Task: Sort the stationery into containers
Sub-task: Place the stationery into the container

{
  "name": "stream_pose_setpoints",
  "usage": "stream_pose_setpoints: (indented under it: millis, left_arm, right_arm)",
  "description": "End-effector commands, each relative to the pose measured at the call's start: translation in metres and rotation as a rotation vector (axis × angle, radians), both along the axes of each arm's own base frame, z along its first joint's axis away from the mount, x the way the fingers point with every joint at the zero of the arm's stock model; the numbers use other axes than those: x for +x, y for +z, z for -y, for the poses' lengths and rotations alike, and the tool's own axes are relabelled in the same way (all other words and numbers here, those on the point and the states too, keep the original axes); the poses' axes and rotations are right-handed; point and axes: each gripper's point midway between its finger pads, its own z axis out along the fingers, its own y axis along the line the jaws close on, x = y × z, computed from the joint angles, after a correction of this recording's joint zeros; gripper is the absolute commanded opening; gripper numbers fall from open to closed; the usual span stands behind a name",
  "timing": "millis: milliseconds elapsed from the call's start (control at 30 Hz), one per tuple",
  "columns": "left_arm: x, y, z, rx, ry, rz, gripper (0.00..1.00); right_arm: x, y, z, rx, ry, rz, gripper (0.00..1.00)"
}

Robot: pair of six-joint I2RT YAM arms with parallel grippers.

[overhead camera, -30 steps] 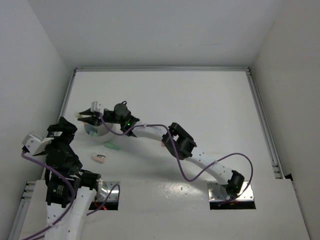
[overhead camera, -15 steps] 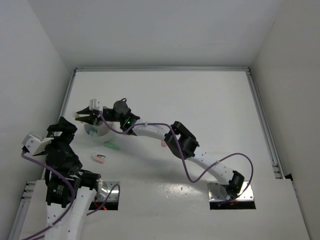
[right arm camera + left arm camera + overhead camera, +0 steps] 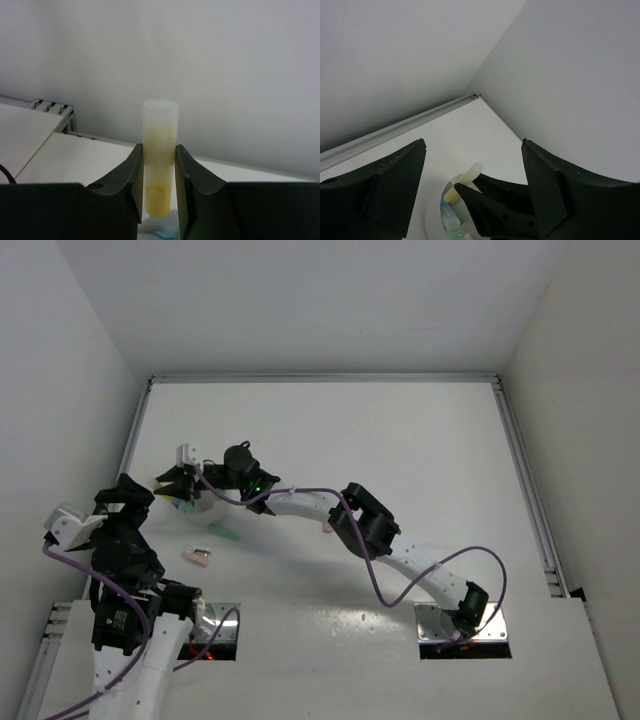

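Note:
My right gripper is shut on a yellow marker, held upright between its fingers just above the white bowl. In the left wrist view the marker hangs over the bowl's rim, and a blue marker lies inside. The left gripper stands open and empty, near the bowl's left side. On the table lie a green marker and a pink item, and another pink item shows beside the right arm.
The enclosure's left wall and the rail along the table's left edge are close to both grippers. The right arm stretches across the table's near middle, its purple cable looping beside it.
The right gripper with the yellow marker has shifted slightly toward the table's near side. The left arm has not moved.

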Motion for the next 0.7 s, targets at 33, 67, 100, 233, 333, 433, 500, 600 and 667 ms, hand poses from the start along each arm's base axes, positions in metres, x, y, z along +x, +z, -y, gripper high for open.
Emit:
stream_pose_setpoints:
  millis: [33,67,100,233,333,433,500,600,667]
  left_arm:
    - [-0.002,0.006,-0.001,0.010,0.003,0.026,0.83]
    - [-0.002,0.006,-0.001,0.010,0.003,0.026,0.83]
    - [-0.002,0.006,-0.001,0.010,0.003,0.026,0.83]
    - [0.000,0.005,-0.001,0.018,0.004,0.011,0.83]
    - [0.000,0.005,-0.001,0.018,0.004,0.011,0.83]
    - [0.000,0.005,-0.001,0.018,0.004,0.011,0.83]
    - [0.000,0.005,-0.001,0.018,0.004,0.011,0.83]
    - [0.000,0.005,-0.001,0.018,0.004,0.011,0.83]
    - [0.000,0.005,-0.001,0.018,0.004,0.011,0.83]
  right_arm:
    - [-0.001,0.032,0.005,0.049,0.000,0.043,0.00]
    - [0.001,0.033,0.005,0.050,-0.010,0.040,0.00]
    - [0.001,0.033,0.005,0.050,-0.010,0.040,0.00]
    - [0.008,0.029,0.006,0.043,-0.022,0.046,0.00]
    - [0.008,0.026,0.006,0.034,-0.021,0.041,0.00]
    - [0.010,0.009,0.006,0.007,-0.030,0.023,0.00]
    - [0.012,0.007,0.006,-0.001,-0.040,0.015,0.00]
    - [0.015,-0.001,0.005,-0.015,-0.055,0.022,0.01]
    - [0.015,0.003,0.004,-0.007,-0.055,0.027,0.03]
